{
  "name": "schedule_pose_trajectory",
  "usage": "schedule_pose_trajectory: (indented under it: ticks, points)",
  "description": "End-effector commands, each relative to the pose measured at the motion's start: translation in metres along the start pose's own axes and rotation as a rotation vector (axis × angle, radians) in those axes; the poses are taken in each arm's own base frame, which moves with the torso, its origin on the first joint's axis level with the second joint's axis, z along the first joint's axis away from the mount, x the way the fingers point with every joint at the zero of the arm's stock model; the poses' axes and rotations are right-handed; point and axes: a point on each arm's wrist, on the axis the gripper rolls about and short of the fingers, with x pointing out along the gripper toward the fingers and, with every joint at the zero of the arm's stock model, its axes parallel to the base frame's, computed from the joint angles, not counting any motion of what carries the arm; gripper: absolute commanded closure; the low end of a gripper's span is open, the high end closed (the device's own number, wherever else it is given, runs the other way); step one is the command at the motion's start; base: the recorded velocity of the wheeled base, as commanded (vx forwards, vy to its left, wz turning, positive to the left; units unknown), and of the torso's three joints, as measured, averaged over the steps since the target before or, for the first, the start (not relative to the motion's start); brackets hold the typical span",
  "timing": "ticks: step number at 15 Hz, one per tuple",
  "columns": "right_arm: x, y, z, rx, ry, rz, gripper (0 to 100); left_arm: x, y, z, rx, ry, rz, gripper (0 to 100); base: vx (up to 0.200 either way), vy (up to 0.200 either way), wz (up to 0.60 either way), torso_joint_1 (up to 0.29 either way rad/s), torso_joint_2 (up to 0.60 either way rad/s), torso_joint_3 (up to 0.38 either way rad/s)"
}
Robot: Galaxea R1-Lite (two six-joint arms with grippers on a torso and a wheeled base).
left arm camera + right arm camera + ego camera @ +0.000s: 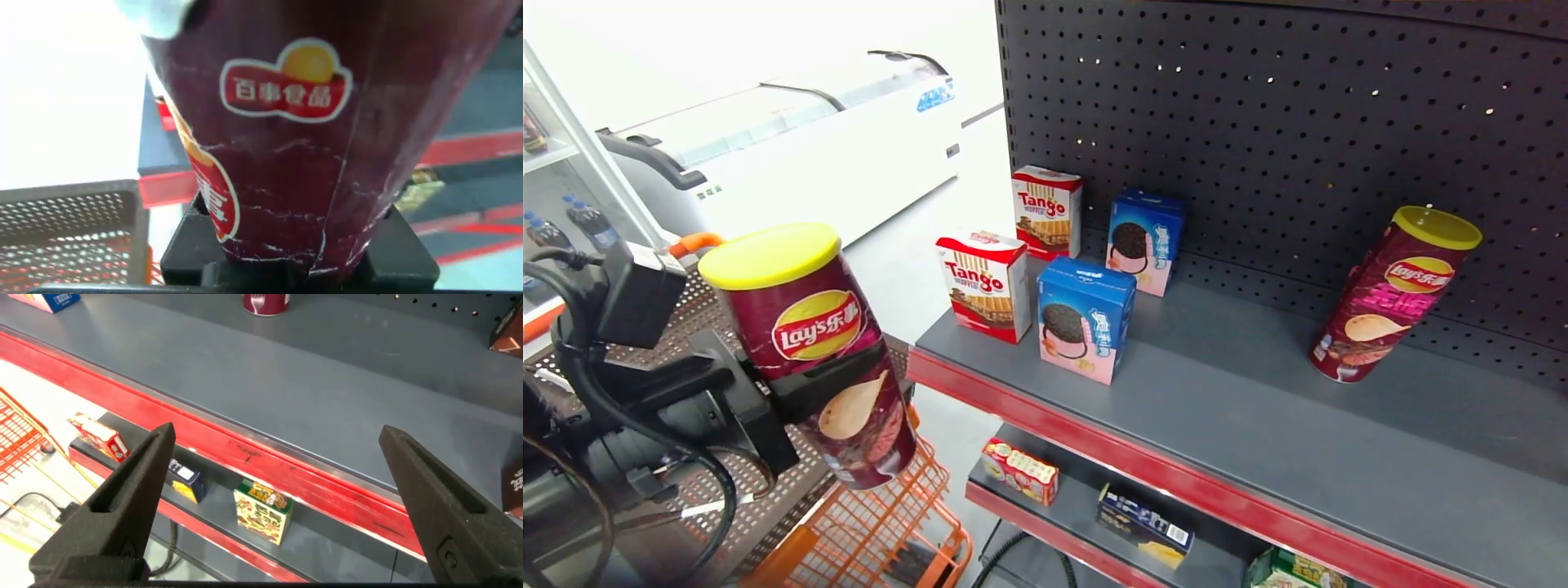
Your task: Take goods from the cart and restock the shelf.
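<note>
- We see the chips can (805, 327) at the lower left of the head view, clenched in the left hand (827, 390). A dark finger (837, 371) crosses its label just below the logo.
- The can is nearly upright with its yellow lid on top. It is held above the orange cart (874, 523), left of the shelf (1241, 408) and apart from it.
- In the left wrist view the can (327, 147) sits close against the hand's dark body.
- The right hand (286, 498) is released, its fingers (122, 506) spread wide above the shelf's red front edge (245, 449).
- At the right of the head view a second can (1392, 294) stands in front of the pegboard (1258, 122). Wafer boxes (984, 286) and blue cookie boxes (1086, 318) stand at centre.
</note>
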Motion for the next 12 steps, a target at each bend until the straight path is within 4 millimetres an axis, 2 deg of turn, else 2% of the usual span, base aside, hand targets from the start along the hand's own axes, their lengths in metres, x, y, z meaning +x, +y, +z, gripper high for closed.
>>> schedule_pose_trajectory:
  ticks: [1, 5, 12]
  points:
    - [0.000, 0.000, 0.000, 0.000, 0.000, 0.001, 0, -0.002, -0.009, 0.002, 0.002, -0.002, -0.044, 100, 0.000, 0.000, 0.00, 0.000, 0.00, 0.000]
    - [0.000, 0.000, 0.000, 0.000, 0.000, 0.001, 0, 0.005, -0.020, 0.005, 0.004, -0.008, -0.110, 100, 0.000, 0.000, 0.00, 0.000, 0.00, 0.000]
    - [0.000, 0.000, 0.000, 0.000, 0.000, 0.001, 0, 0.014, -0.022, 0.004, 0.000, 0.002, -0.137, 100, 0.000, 0.000, 0.00, 0.000, 0.00, 0.000]
